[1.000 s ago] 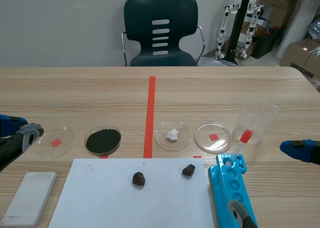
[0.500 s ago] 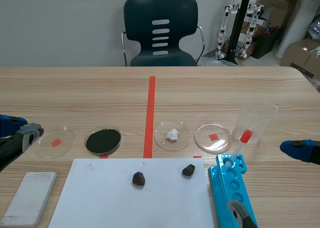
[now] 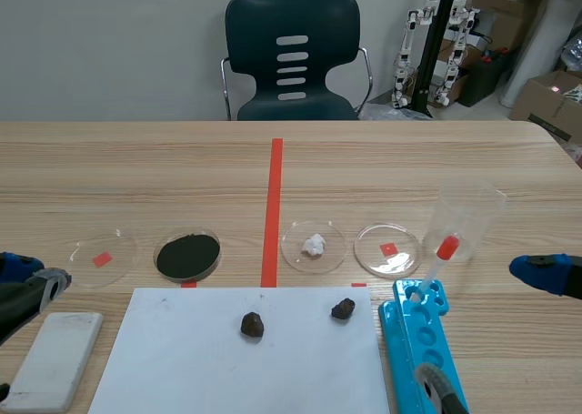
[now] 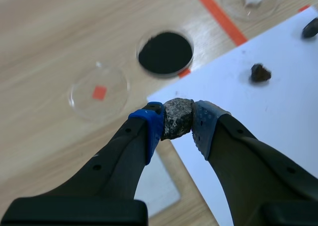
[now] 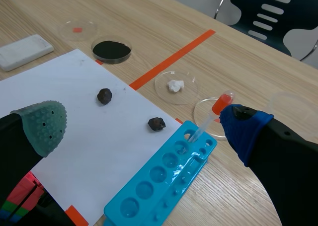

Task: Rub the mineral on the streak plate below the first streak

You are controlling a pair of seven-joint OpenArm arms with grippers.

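Lower left of the scene view: left gripper [image 3: 32,282] low over the table, pinching a grey-brown mineral [image 4: 177,115] between its blue pads. Seen in the left wrist view as a firm clamp, with the stone at the very tips and its lower face bare.

Streak plate [image 3: 50,359] – a white slab in the bottom left corner of the scene view, flat on the wood. Lies just below the gripper in the frame, so nearer the robot, close but not touching. Long axis running up the frame, leaning a little right. A corner of it visible under the fingers in the left wrist view. First streak too faint to make out in any view.

Judged: a short drop and pull-back toward the robot needed to land the stone on the plate – left arm far nearer. Right gripper [image 5: 141,119] spread wide with nothing in it, parked at the right edge of the scene view, well apart.

Around:
- White paper sheet [image 3: 236,359] just right of the plate, bearing two dark rocks [image 3: 252,324] [image 3: 343,308].
- Dish of black powder [image 3: 187,255] and a clear dish [image 3: 100,250] above the plate in the frame.
- Blue well tray [image 3: 420,341], lower right.

Nothing seen between stone and plate; paper edge close beside.
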